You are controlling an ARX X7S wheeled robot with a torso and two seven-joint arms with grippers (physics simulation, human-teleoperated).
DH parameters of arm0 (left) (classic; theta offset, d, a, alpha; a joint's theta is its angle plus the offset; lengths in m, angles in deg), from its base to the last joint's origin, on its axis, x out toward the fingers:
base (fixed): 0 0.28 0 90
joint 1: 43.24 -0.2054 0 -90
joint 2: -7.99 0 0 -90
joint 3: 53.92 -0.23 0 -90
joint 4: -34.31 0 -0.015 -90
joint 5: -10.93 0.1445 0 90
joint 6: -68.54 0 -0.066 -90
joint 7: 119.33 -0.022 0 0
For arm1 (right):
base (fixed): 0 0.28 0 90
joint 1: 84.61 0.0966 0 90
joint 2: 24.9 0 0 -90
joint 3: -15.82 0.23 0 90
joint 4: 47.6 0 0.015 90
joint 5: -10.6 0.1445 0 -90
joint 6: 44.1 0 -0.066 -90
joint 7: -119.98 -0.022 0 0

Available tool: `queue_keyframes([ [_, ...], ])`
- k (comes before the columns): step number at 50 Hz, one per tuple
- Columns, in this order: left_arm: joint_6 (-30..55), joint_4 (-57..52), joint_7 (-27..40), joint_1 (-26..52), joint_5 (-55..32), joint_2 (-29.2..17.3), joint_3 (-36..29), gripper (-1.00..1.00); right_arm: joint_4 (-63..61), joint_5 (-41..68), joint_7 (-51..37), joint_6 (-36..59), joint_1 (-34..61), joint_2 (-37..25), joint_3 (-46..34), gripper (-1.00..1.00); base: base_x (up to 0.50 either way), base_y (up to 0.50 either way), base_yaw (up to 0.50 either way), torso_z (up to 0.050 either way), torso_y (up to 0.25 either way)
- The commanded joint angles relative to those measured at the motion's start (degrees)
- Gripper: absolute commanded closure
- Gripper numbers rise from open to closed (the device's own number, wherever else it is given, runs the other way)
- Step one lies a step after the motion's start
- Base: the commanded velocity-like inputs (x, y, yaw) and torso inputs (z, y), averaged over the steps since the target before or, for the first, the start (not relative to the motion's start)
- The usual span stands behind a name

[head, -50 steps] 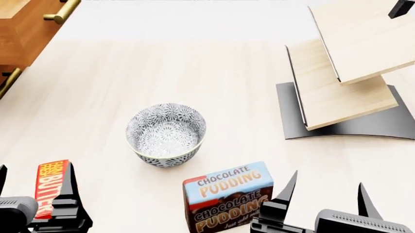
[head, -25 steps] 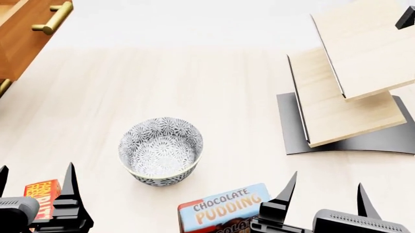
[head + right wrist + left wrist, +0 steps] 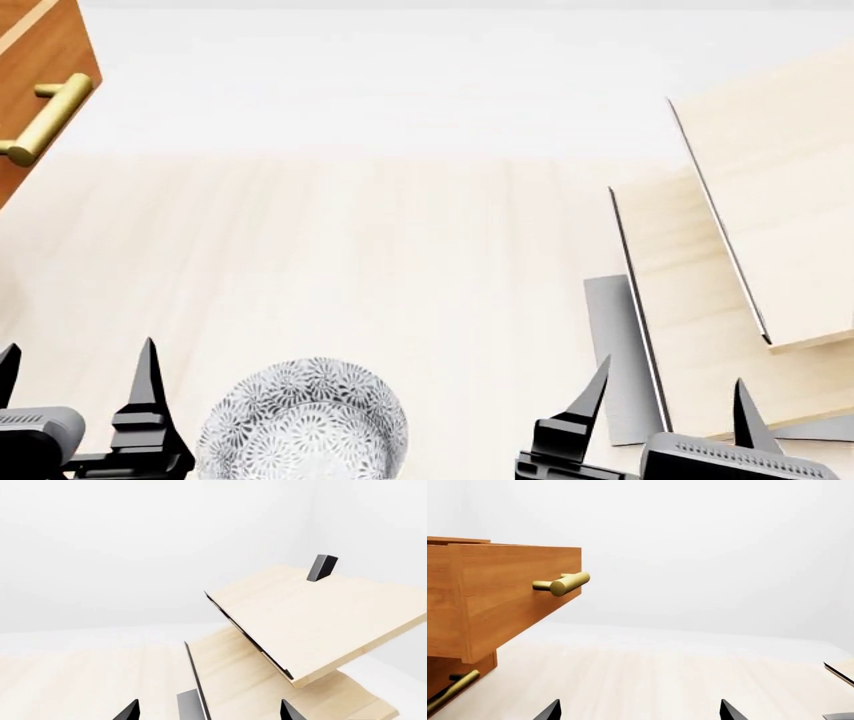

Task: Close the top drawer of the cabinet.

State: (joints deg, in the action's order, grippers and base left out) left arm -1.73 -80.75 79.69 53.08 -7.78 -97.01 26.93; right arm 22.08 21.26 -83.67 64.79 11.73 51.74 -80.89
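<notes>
Across the pale counter (image 3: 400, 250), the drawer (image 3: 507, 595) is sticking out at upper left, untouched; both grippers (image 3: 74, 400) (image 3: 667, 420) are hanging open.

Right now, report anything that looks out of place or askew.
The top drawer stands pulled out of the cabinet, its front overhanging the lower drawer's handle. The pale shelf has slanted boards, seemingly by design. Nothing looks spilled or damaged.

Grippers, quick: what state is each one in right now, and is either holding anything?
Left gripper: open, holding nothing, not at the top drawer.
Right gripper: open, holding nothing.
</notes>
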Motion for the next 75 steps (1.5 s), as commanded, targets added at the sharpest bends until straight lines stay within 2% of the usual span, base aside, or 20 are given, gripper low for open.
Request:
queue_keyframes([
  [1,-0.4,0.5,0.2,0.0,-0.1,-0.1,-0.3,-1.0,0.5,-0.6,-0.2,-1.2,-0.3,-0.4,-0.7,-1.0,0.5,0.15,0.0,0.0,0.0],
  [18,-0.8,1.2,0.4,0.0,-0.2,-0.4,-0.9,-1.0,0.9,-0.1,-0.2,-2.1,-0.5,-0.7,-0.9,-1.0,0.08,0.06,0.0,0.0,0.0],
  [39,-0.8,1.5,0.7,0.4,-0.7,-1.0,-1.3,-1.0,1.0,0.3,-0.6,-2.5,-0.3,-0.9,-1.4,-1.0,0.31,0.47,0.0,0.0,0.0],
  [62,-1.5,2.6,1.0,0.5,-0.9,-1.1,-1.7,-1.0,1.8,1.1,-1.0,-2.6,-0.2,-1.1,-1.7,-1.0,0.01,0.01,0.0,0.0,0.0],
  [68,0.7,3.3,0.2,3.1,-1.3,-1.7,-2.9,-1.0,1.7,1.2,-1.1,-2.6,-0.2,-1.2,-1.8,-1.0,0.0,0.0,0.0,0.0,0.0],
  [75,6.1,8.0,-3.3,12.2,-2.5,-2.8,-4.8,-1.0,2.4,1.0,-1.3,-2.5,0.2,-1.2,-2.3,-1.0,0.0,0.0,0.0,0.0,0.0],
])
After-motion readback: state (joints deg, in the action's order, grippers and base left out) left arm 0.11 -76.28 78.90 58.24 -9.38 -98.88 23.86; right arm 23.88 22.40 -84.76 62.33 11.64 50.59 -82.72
